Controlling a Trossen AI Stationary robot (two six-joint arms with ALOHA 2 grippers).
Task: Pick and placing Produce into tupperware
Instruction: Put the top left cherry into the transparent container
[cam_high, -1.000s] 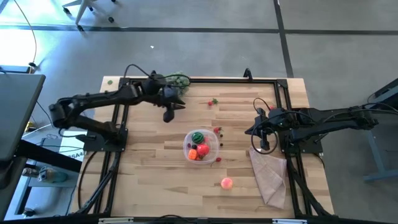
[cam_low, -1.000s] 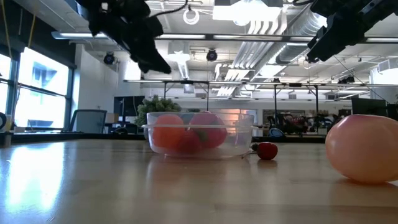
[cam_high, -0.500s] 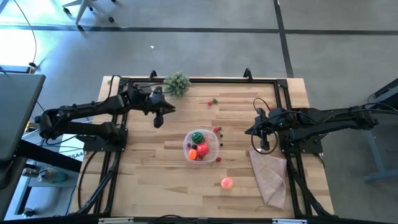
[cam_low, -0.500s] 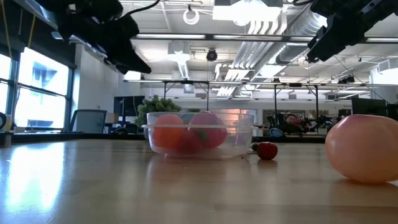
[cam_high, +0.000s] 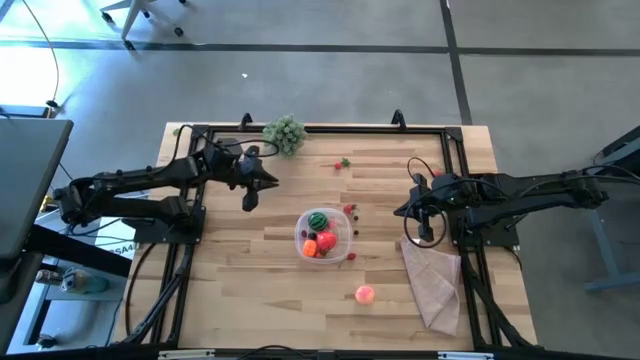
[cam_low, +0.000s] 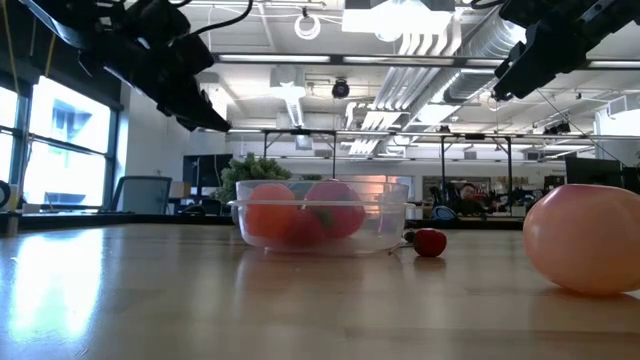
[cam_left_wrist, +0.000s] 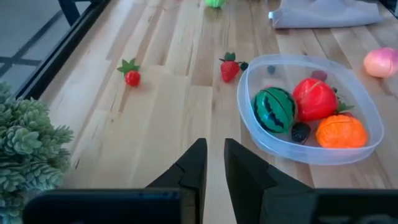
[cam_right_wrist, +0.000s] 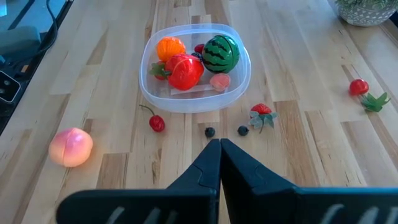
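The clear round tupperware (cam_high: 343, 247) (cam_left_wrist: 311, 148) stands mid-table and holds a green watermelon (cam_left_wrist: 275, 108), a red piece (cam_left_wrist: 314, 98), an orange (cam_left_wrist: 338, 132) and small bits. Outside it, on the wood, lie a pink peach (cam_high: 364, 294), a strawberry (cam_left_wrist: 229, 68), a cherry (cam_right_wrist: 155, 123), two dark berries (cam_right_wrist: 209, 131) and a small red piece with leaves (cam_left_wrist: 131, 74). My left gripper (cam_high: 249, 203) (cam_left_wrist: 214, 152) hangs shut above the table, left of the tupperware, holding nothing. My right gripper (cam_high: 404, 212) (cam_right_wrist: 219, 146) hangs shut to the right of it, also holding nothing.
A bushy grey-green plant clump (cam_high: 285, 132) sits at the far edge, close to my left arm. A tan cloth (cam_high: 435, 280) lies at the near right. A black frame (cam_high: 320, 128) borders the table. Bare wood lies left of and in front of the tupperware.
My left gripper has drawn back from the plant clump toward the table's left edge and sunk a little. The clump, partly hidden by the arm before, now shows whole.
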